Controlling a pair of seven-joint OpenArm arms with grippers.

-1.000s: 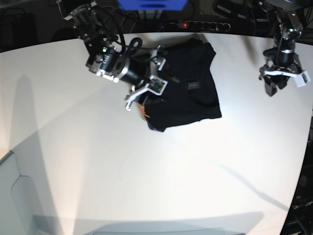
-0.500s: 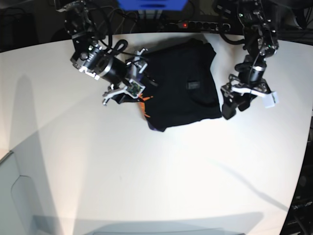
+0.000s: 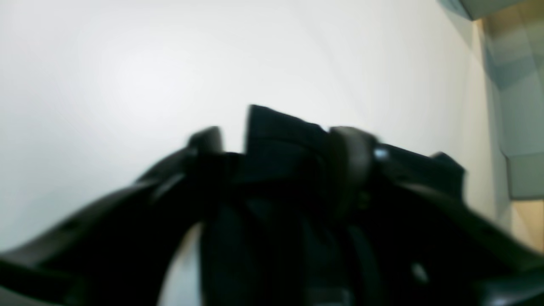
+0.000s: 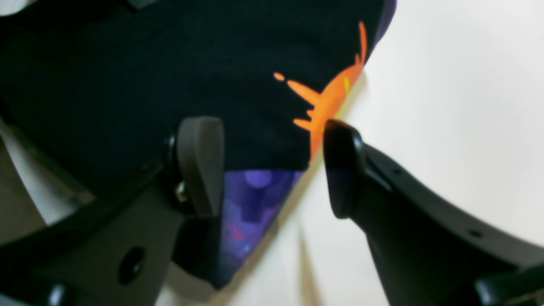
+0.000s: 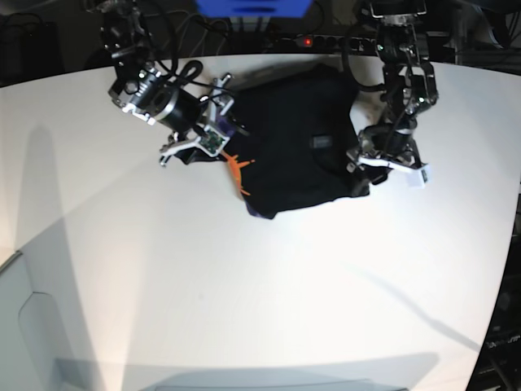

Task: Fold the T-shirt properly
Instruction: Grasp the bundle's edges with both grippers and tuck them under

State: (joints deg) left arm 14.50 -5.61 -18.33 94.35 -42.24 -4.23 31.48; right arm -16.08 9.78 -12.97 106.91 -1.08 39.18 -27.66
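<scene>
Base view, upper left: right gripper, jaws spread and empty, straddles the T-shirt edge at upper centre. Right: left gripper is closing on the hem; the 2 mistimed could bunch the fold.

One T-shirt, two end effectors: left, right.

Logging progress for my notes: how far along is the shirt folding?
Mostly done: the T-shirt lies as a compact, roughly square bundle on the table. In hand: the left gripper works its edge, black cloth between the fingers; the right gripper is open at the printed corner. Left: tucking that corner, squaring edges.
</scene>
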